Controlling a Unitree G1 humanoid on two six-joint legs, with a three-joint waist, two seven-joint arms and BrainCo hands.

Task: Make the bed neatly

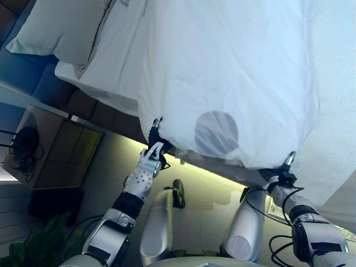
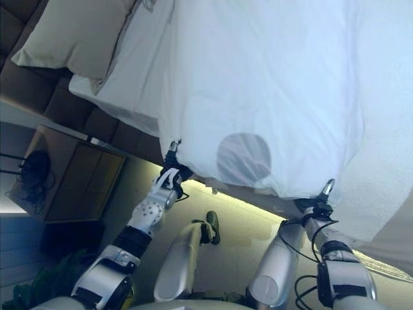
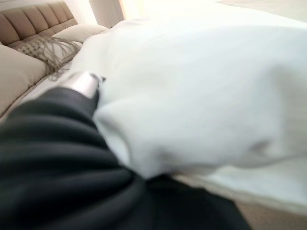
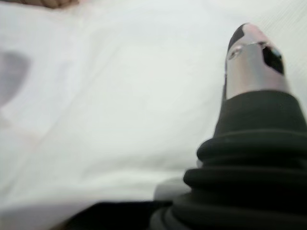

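A white duvet [image 1: 233, 72] hangs spread over the bed, its near edge lifted off the mattress between my two hands. My left hand [image 1: 151, 158] is shut on the duvet's near left corner; in the left wrist view the cloth [image 3: 192, 96] drapes over that hand [image 3: 84, 82]. At the near right, my right hand [image 1: 282, 173] is open at the same edge, with its thumb [image 4: 249, 62] upright against the cloth [image 4: 105, 96]. A beige pillow [image 1: 61, 30] lies at the head of the bed, far left, on the white sheet [image 1: 111, 61].
A wooden nightstand [image 1: 55, 147] with a dark object on it stands left of the bed. Green plant leaves [image 1: 33, 245] show at the lower left. The padded headboard [image 3: 33, 24] and a patterned cushion [image 3: 45, 48] appear in the left wrist view.
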